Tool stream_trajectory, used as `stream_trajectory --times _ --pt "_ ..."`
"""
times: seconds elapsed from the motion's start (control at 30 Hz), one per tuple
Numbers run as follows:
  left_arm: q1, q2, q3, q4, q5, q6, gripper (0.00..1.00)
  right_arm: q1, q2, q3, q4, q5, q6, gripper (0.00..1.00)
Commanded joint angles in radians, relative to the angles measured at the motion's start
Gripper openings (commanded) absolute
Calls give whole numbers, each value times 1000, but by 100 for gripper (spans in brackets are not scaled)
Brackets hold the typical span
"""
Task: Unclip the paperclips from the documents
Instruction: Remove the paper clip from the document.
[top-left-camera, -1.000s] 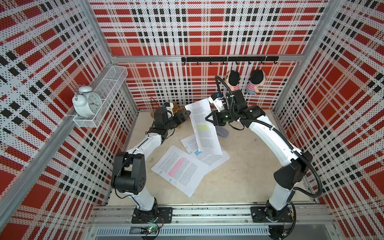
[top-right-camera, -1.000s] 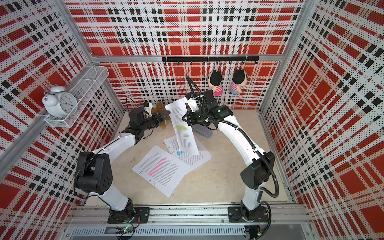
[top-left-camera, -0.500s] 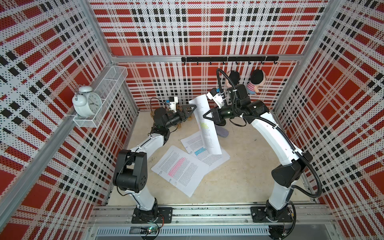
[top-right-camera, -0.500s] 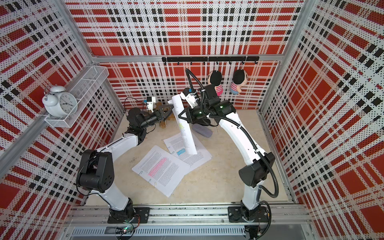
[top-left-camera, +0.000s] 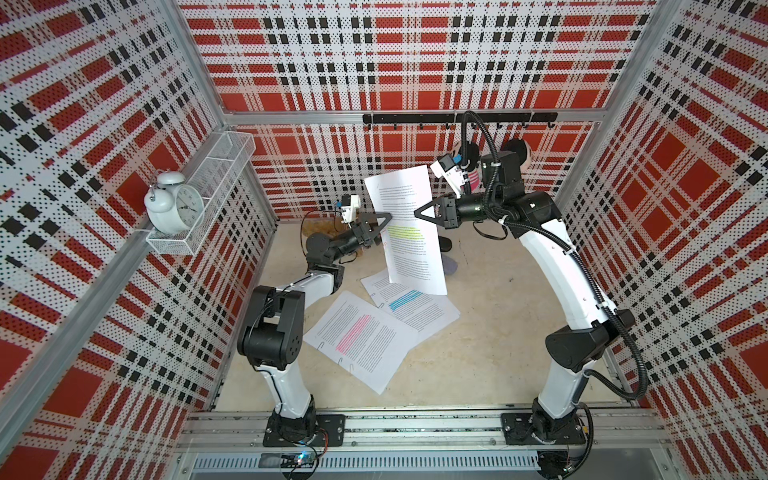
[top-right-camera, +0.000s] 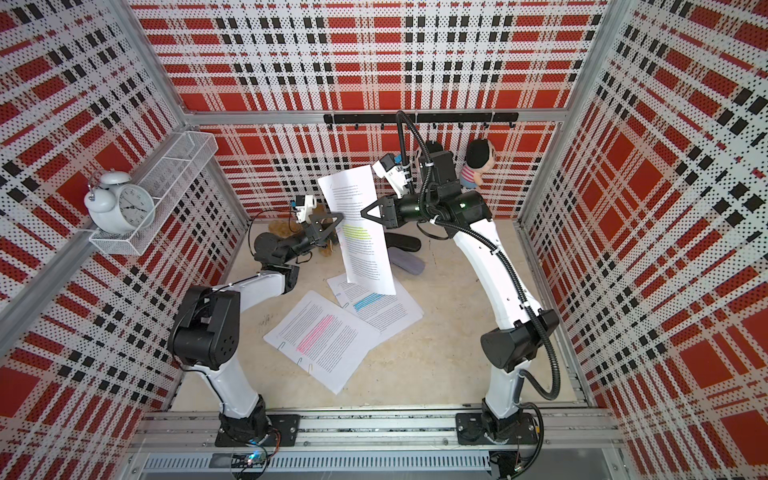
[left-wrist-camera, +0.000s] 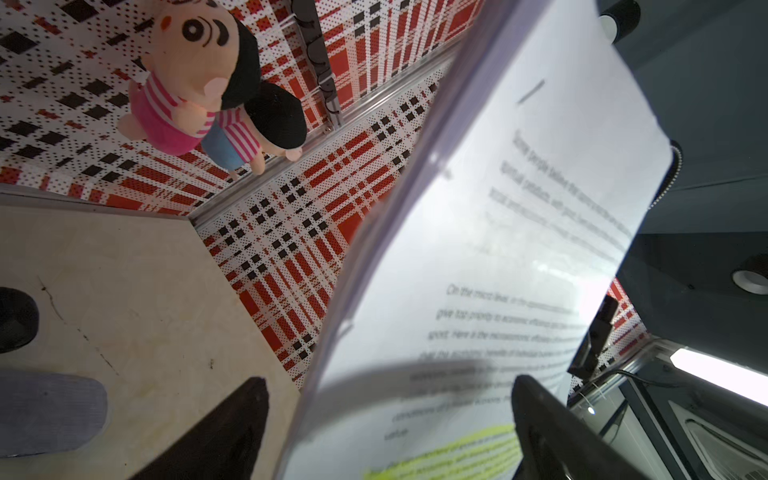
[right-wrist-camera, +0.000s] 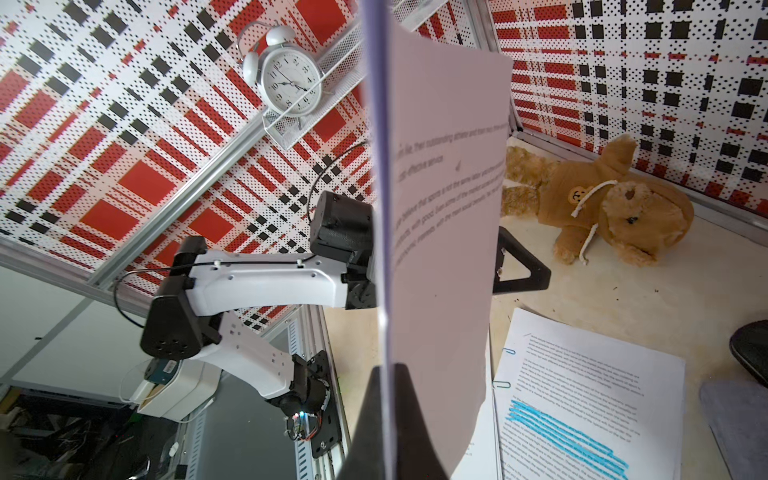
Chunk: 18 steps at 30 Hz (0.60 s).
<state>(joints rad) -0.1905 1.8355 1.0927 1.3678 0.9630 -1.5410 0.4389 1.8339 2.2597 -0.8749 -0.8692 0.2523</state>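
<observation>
The right tool was pinched shut on the right edge of the yellow-banded document. It hung the sheets upright above the worktop, presumably to expose the left edge. There the left tool stood wide, jaws straddling that edge; no clip was discernible there. The pink-banded document and blue-banded document lay flat below, paperclips along their left edges.

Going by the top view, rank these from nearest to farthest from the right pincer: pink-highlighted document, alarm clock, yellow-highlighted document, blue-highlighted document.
1. yellow-highlighted document: clamped in the right pincer, hanging upright.
2. blue-highlighted document: flat on the table, below the pincer.
3. pink-highlighted document: flat, further toward the front.
4. alarm clock: on the wall-mounted wire shelf, far across the cell.
</observation>
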Motion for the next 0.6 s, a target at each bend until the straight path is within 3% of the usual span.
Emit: stream_trajectory --times 0.0,0.07,0.2,0.4,0.57 --pt "-12 18 0 226 38 -155 86 -39 -2 9 39 -82 4 0" --pt "-12 8 -4 181 41 -122 79 -59 5 9 24 -90 -12 0" --pt "-9 -24 -13 60 46 -31 73 -89 19 7 -13 -90 -52 0" --pt "-5 -30 -25 7 52 10 40 -122 31 5 -30 -60 -77 0" --pt "13 -63 -46 -85 38 91 38 -139 23 -13 -67 -17 -116 0"
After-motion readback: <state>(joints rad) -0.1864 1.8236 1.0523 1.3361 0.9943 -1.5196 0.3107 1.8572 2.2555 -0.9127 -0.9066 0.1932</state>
